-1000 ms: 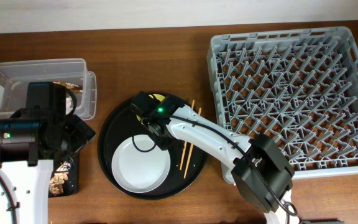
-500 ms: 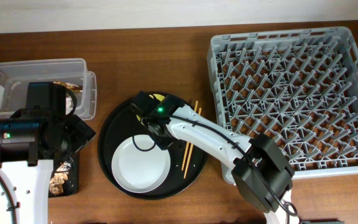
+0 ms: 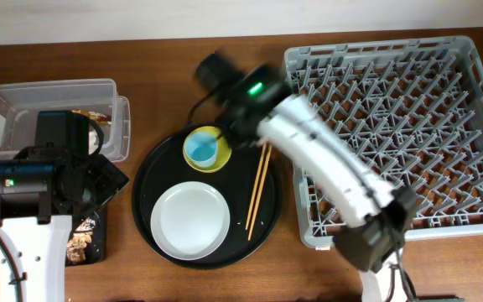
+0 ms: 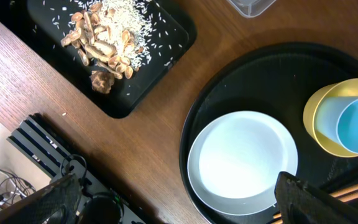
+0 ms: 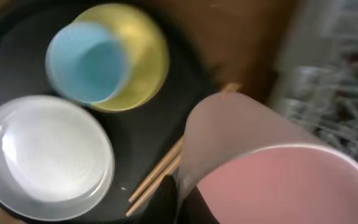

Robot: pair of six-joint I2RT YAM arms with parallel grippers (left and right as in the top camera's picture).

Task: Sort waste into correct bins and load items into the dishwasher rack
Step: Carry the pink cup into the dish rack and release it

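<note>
Pink cup (image 5: 260,155), lower right of right wrist view, clamped by right gripper (image 5: 191,196) near the rack (image 5: 334,81); left gripper (image 4: 176,186) spread, empty; likely risk: thin rim hold slips, cup drops onto chopsticks (image 5: 157,177).

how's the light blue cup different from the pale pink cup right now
Colour: the light blue plastic cup is blue, the pale pink plastic cup is pink.
Pose: the blue cup stands upright; the pink cup is tilted.
Place: the blue cup sits in the small yellow bowl; the pink cup is up in the air.
Both look empty.
</note>
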